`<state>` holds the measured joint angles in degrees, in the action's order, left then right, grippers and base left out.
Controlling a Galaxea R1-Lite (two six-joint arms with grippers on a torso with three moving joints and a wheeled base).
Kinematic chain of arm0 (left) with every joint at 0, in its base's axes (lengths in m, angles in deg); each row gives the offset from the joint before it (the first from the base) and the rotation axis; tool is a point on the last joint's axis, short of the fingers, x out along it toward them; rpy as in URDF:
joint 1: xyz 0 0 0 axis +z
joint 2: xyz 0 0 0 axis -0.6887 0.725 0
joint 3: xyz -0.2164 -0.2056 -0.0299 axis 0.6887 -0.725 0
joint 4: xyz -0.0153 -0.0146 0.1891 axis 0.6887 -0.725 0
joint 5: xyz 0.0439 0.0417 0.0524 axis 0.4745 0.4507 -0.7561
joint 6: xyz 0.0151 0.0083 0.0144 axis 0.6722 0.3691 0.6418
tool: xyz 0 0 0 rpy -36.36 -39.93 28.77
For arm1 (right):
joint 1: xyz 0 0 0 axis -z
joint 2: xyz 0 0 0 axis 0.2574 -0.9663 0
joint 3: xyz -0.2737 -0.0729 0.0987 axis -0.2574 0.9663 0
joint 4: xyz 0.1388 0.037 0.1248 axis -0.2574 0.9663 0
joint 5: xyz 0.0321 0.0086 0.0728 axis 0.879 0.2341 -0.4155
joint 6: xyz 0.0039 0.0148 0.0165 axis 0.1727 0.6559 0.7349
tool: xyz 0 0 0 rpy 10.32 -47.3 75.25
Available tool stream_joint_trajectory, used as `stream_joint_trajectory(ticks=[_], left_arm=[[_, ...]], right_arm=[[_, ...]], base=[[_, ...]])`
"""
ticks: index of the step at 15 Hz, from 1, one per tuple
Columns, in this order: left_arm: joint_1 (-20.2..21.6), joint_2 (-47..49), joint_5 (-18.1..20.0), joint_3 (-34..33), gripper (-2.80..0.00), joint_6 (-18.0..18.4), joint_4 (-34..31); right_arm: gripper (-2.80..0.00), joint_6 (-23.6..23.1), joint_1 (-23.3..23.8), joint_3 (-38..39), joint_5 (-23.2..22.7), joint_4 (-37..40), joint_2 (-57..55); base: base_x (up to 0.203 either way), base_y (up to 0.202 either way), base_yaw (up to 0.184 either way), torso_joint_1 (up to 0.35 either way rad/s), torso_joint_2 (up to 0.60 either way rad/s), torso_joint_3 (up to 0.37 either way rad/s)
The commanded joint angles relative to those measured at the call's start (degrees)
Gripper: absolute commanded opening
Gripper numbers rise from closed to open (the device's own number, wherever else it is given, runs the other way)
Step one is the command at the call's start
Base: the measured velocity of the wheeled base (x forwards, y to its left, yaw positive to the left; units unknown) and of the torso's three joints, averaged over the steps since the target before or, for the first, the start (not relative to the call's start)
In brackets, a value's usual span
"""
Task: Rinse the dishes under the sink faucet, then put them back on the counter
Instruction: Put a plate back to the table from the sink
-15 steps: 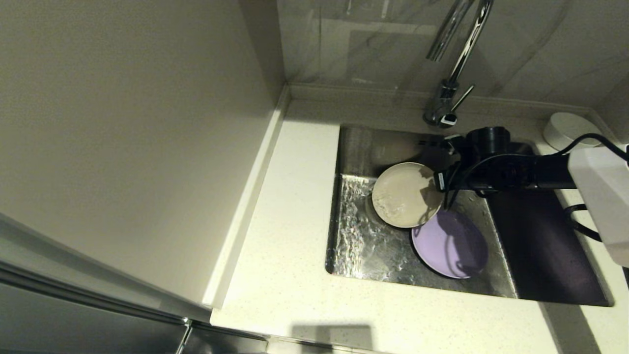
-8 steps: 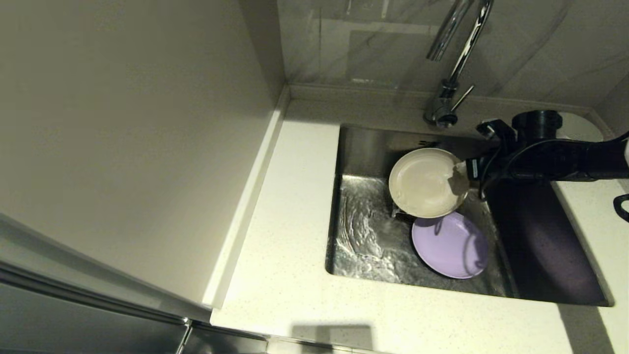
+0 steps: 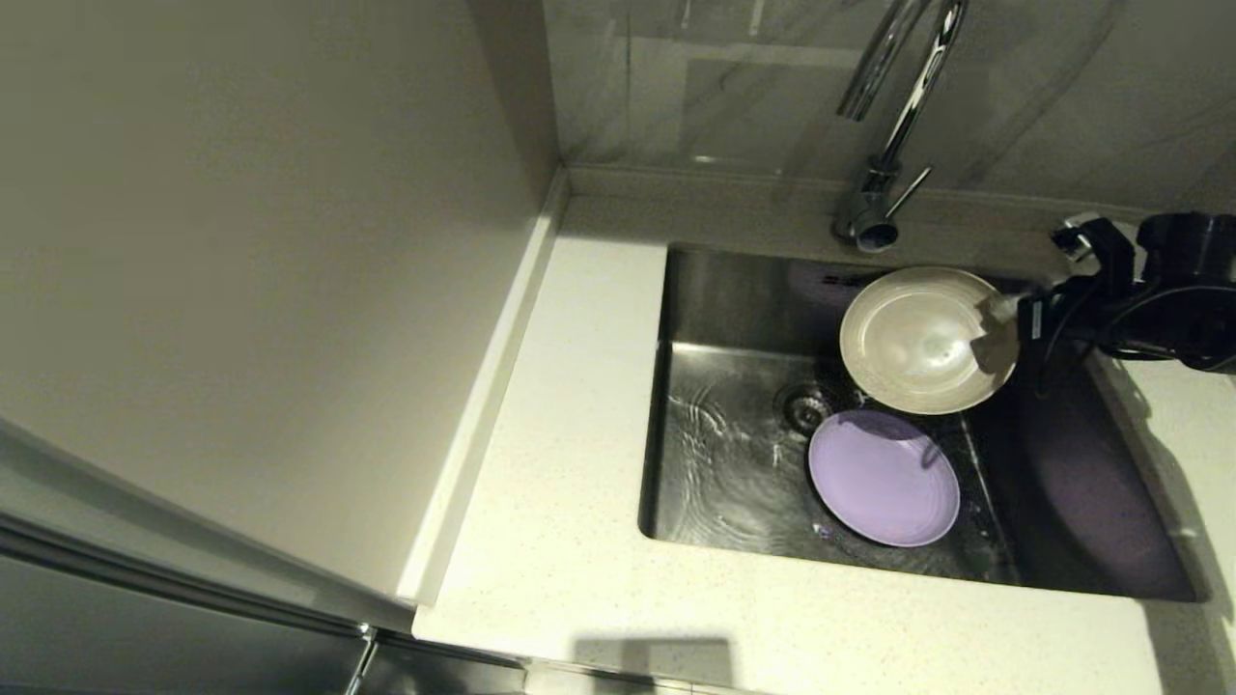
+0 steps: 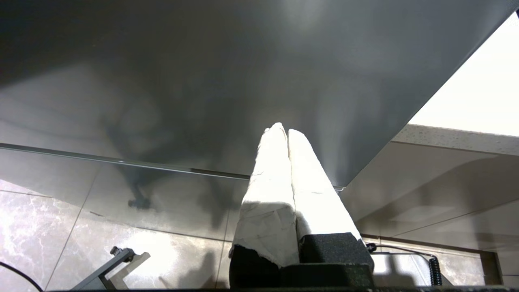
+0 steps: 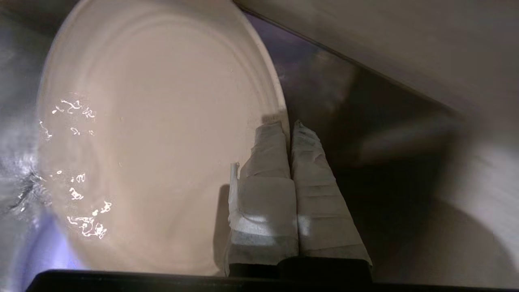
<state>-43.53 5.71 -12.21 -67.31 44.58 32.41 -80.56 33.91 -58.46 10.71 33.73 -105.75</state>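
Note:
My right gripper is shut on the right rim of the cream plate, which it holds lifted over the back right of the sink. In the right wrist view the plate is wet, with its rim pinched between the taped fingers. The lilac plate lies flat on the wet sink floor, beside the drain. The chrome faucet rises behind the sink; no water stream shows. My left gripper is shut and empty, parked low by a cabinet front, out of the head view.
The speckled counter runs along the sink's left and front. A cabinet side walls off the left. A narrow counter strip lies right of the sink, under my right arm.
My right gripper has carried the cream plate up and to the right, away from under the faucet. This has uncovered the drain; the water on the sink floor still ripples.

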Motion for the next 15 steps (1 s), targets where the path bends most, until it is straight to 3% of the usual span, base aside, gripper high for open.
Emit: stream_joint_trajectory(ticks=[1, 6, 8, 15], left_arm=[[0.0, -0.1, 0.0, 0.0, -2.8, 0.0, 0.0], [0.0, -0.1, 0.0, 0.0, -2.8, 0.0, 0.0], [0.0, -0.1, 0.0, 0.0, -2.8, 0.0, 0.0], [0.0, -0.1, 0.0, 0.0, -2.8, 0.0, 0.0]], right_arm=[[-2.8, -1.5, 3.2, 2.7, -1.9, -0.7, 2.2], [-2.8, -2.7, 6.8, 4.9, -4.4, -1.7, 7.1], [-2.8, -1.1, 8.5, 8.1, -4.5, -6.6, 10.1], [-2.8, 22.0, 14.9, 21.6, -4.4, -40.9, 21.4]], base=[[0.0, 0.0, 0.0, 0.0, 0.0, 0.0], [0.0, 0.0, 0.0, 0.0, 0.0, 0.0], [0.0, 0.0, 0.0, 0.0, 0.0, 0.0], [0.0, 0.0, 0.0, 0.0, 0.0, 0.0]])
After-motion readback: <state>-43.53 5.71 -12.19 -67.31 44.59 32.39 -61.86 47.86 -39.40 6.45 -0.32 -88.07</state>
